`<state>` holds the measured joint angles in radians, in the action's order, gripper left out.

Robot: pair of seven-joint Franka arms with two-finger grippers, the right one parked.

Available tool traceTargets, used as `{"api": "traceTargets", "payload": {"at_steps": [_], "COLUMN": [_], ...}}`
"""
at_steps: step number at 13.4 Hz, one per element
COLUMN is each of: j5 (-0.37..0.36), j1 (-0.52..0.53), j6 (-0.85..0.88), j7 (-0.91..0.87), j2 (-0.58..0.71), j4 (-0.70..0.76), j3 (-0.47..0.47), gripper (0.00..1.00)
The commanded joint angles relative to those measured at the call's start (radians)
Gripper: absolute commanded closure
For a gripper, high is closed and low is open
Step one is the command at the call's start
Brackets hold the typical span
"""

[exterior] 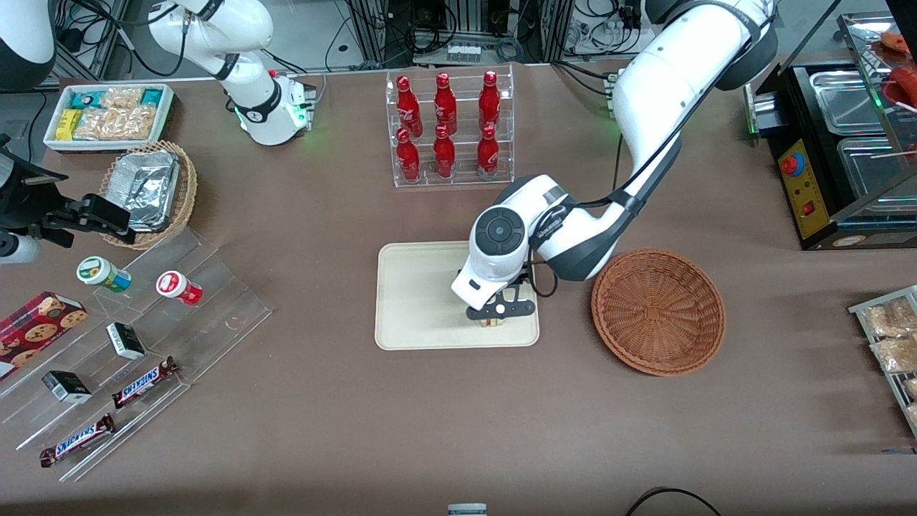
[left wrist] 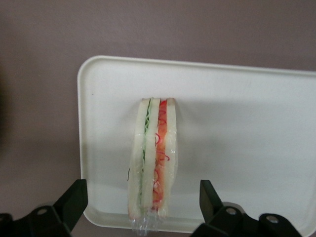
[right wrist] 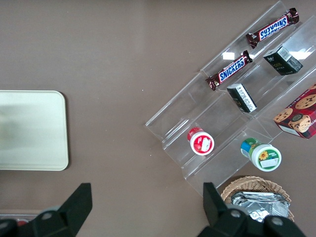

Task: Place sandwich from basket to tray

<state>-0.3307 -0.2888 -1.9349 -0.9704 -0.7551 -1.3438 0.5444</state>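
The sandwich (left wrist: pixel 154 158) is a wrapped wedge of pale bread with green and red filling, standing on edge on the cream-white tray (left wrist: pixel 237 133). My gripper (left wrist: pixel 143 202) is open, one finger on each side of the sandwich with a clear gap to both. In the front view the gripper (exterior: pixel 494 315) hangs over the tray (exterior: pixel 415 301) at the corner nearest the camera and the basket, and only a bit of the sandwich (exterior: pixel 491 322) shows under it. The reddish-brown wicker basket (exterior: pixel 658 311) sits empty beside the tray, toward the working arm's end.
A clear rack of red bottles (exterior: pixel 448 129) stands farther from the camera than the tray. A stepped acrylic display (exterior: pixel 143 344) with snacks, a tan basket of foil containers (exterior: pixel 150 190) and a white bin of packets (exterior: pixel 107 115) lie toward the parked arm's end.
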Motion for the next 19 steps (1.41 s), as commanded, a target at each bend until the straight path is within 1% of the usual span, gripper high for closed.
{"api": "traceTargets", "payload": {"at_steps": [1,9,10,13,15,17,19], "j5": [0.012,0.047,0.048,0.09,0.093,0.136,0.139], "j1": [0.035,0.269,0.299,0.382,0.437,0.503,0.56], "j6": [0.063,0.189,0.201,0.281,0.33,0.381,0.424], "j7": [-0.073,-0.053,-0.025,0.096,0.188,0.293,0.389], "j2": [0.078,0.253,0.269,0.316,0.35,0.387,0.42], "j4": [-0.006,-0.018,-0.02,-0.021,-0.021,-0.023,-0.031], "j3": [-0.003,0.0,0.003,0.003,0.003,0.003,0.003], "gripper": [0.0,0.0,0.0,0.0,0.0,0.0,0.0]}}
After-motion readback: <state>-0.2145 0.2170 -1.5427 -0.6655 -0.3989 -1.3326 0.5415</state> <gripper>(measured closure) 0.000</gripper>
